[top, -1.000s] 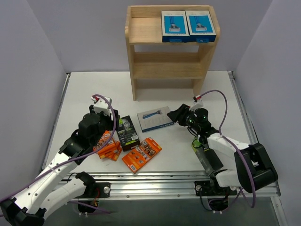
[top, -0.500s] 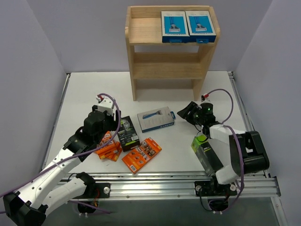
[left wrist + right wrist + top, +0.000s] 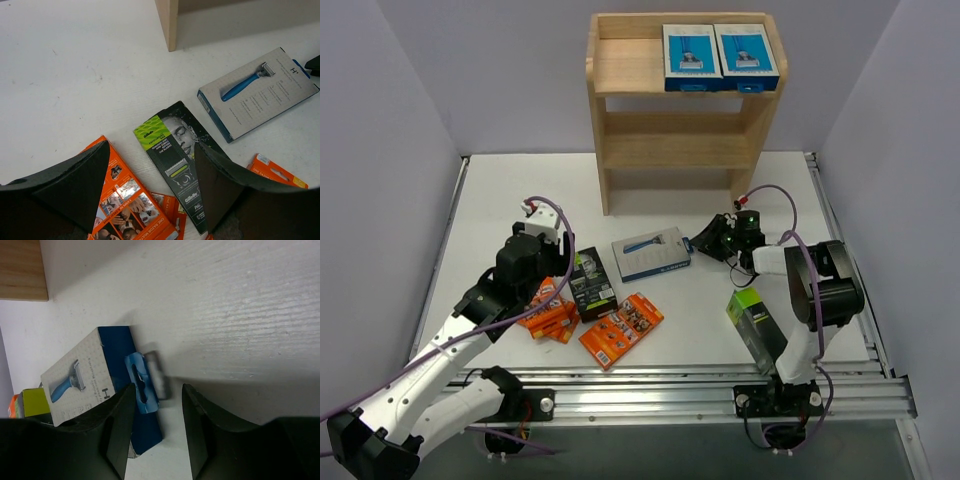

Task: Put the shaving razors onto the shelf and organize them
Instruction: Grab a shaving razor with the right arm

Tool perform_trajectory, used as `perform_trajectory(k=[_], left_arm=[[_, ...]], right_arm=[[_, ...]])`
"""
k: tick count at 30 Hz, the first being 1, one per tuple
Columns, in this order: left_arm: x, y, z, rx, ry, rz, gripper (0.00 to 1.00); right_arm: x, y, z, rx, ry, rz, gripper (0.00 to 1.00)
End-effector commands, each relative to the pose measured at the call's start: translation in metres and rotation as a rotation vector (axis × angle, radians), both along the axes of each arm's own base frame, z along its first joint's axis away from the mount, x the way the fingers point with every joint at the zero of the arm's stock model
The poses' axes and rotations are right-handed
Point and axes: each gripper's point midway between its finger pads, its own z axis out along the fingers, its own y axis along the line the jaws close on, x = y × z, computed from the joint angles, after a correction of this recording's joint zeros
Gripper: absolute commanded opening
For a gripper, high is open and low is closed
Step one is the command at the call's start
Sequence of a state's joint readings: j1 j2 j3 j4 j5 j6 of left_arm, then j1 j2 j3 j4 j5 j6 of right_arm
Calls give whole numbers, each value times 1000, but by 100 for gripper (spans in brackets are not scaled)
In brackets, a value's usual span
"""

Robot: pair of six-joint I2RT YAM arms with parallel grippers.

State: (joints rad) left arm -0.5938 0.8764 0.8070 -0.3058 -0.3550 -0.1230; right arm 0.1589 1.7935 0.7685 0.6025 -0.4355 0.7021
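Where right fingers (image 3: 117, 430) gape, blue box (image 3: 80, 385) ends.

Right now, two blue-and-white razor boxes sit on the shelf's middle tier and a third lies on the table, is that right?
Not quite. The top external view shows the two blue-and-white razor boxes side by side on the top tier of the shelf, not the middle one. The third box does lie on the table.

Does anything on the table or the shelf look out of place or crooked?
Yes. The orange packs lie scattered, some overlapping, the blue box on the table lies crooked, and one black-and-green box sits apart by the right arm.
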Motion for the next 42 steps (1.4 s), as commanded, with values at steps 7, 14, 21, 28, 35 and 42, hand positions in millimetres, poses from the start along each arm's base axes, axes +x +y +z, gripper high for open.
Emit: perform_trajectory(k=[7, 14, 21, 28, 35, 42], left_arm=[[4, -1, 24, -26, -49, -1, 78], [4, 0, 25, -27, -52, 3, 78], [4, 0, 25, -27, -49, 2, 78], [5, 0, 23, -22, -44, 2, 78], [5, 0, 25, -25, -49, 5, 78], [3, 1, 27, -28, -54, 5, 78]], right_arm=[[10, 10, 2, 84, -27, 19, 38], [3, 13, -2, 114, -17, 20, 38], [-2, 16, -6, 143, -12, 18, 35], [-1, 19, -3, 171, -14, 32, 31], [1, 22, 7, 194, -24, 40, 19], [2, 25, 22, 203, -45, 54, 0]])
